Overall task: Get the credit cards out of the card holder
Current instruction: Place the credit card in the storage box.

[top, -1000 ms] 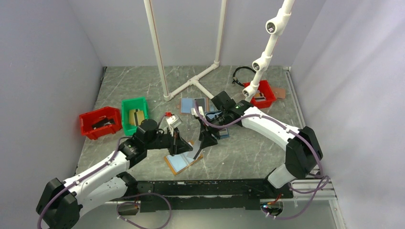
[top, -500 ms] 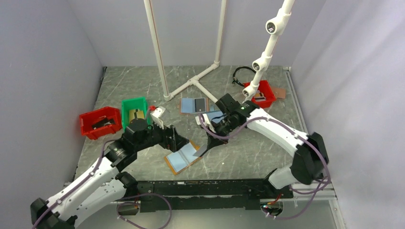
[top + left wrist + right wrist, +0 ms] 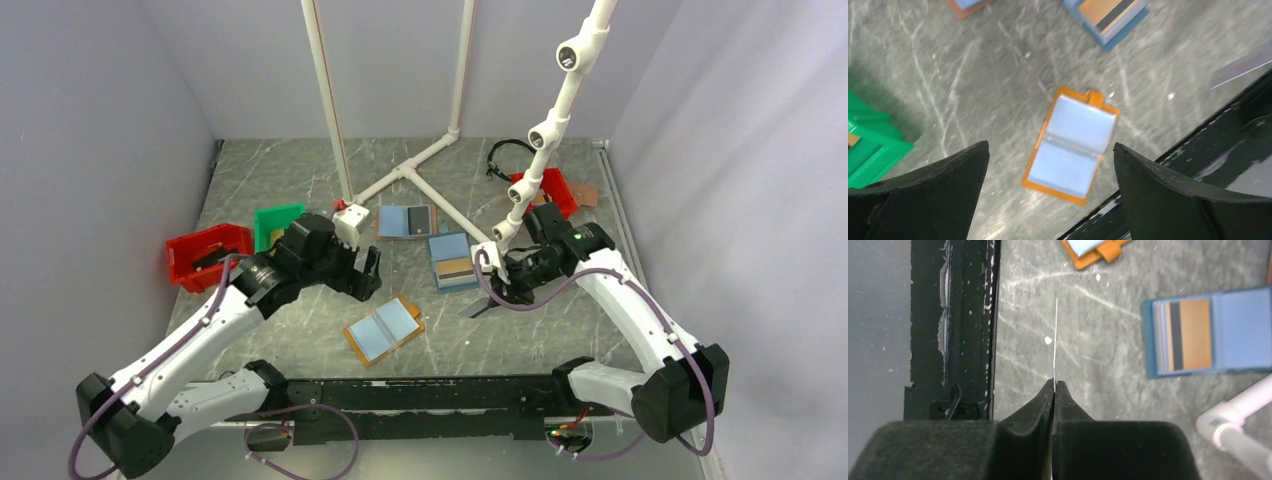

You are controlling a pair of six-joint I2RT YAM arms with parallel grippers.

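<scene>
The left tool (image 3: 365, 272) was held above the desk (image 3: 300, 190), its fingers spread wide with nothing between them. Below it, the card holder (image 3: 1071, 145) lay open and flat near the desk's front edge, and no card was seen in its light blue pockets. Further right, a thin card (image 3: 1055, 340) was pinched edge-on in the closed right tool (image 3: 1054, 382). The card would best be lowered gently onto bare desk, well apart from the holder, before the pinch was released.

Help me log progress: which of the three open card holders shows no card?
The orange-edged card holder in front; both its light blue leaves look bare. The all-blue holder behind it shows a tan card, the farther one a dark card.
</scene>
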